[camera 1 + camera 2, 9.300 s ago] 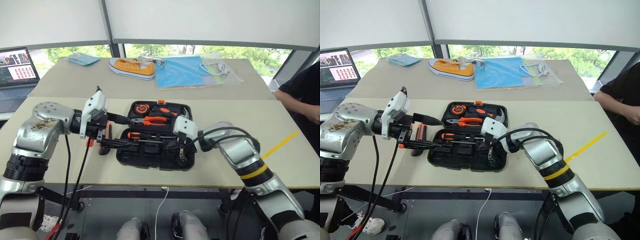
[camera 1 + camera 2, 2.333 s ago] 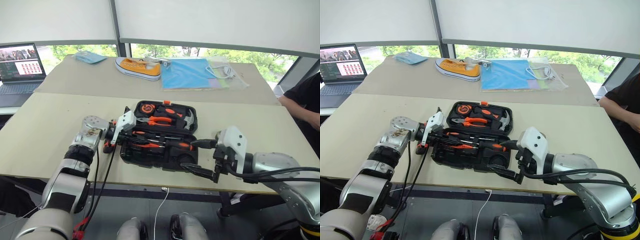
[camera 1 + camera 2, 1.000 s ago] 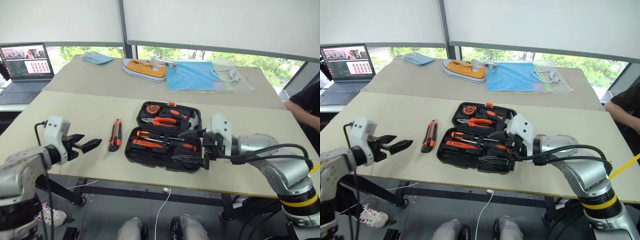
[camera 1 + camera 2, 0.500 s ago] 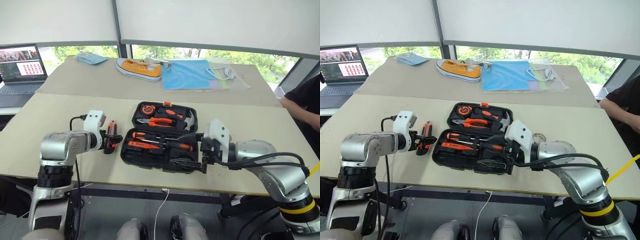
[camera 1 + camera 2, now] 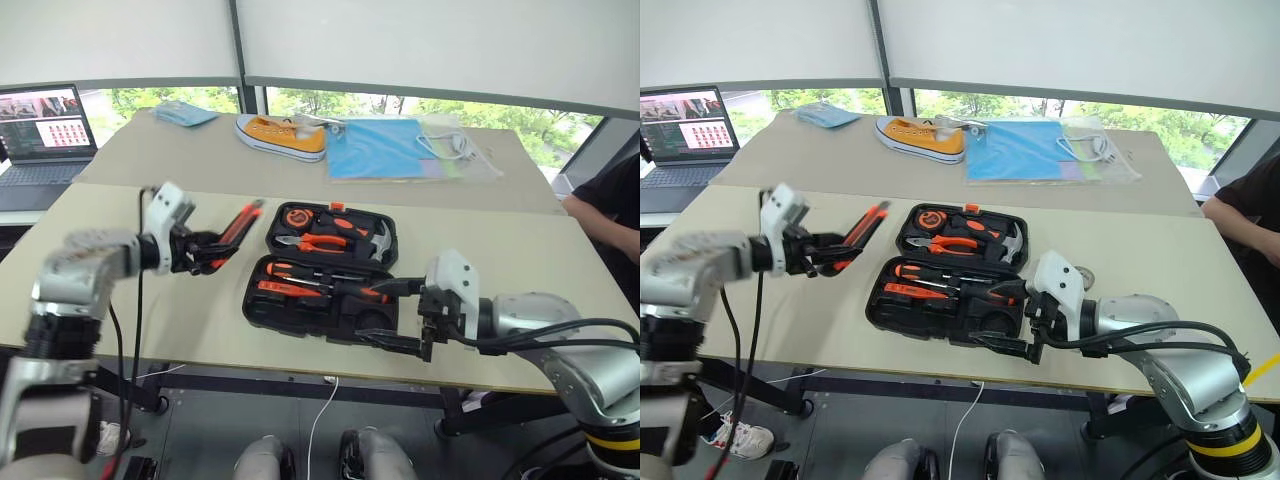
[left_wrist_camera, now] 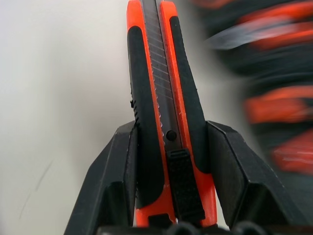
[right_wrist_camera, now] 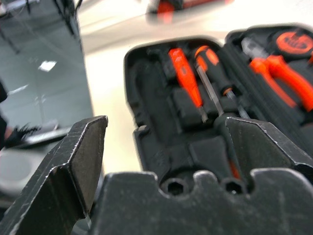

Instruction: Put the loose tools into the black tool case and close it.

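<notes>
Left wrist view shows my left gripper clamped on the utility knife, one black finger on each side of its orange and black body, with the ribbed slider facing the camera. From the head I see the knife lifted above the beige table, tilted upward, just beside the left side of the black tool case. The case lies open and flat, its lid half behind with the orange pliers and the hammer, and its front half holding two screwdrivers in the moulded recesses. The case behind the knife is blurred in the left wrist view, so I cannot read the tools there. My right gripper hangs with its jaws wide apart and holds nothing, at the front right corner of the case, near the table edge. A person's dark sleeve is cut off at the far right. Bare table surface lies left of the case and behind it.
</notes>
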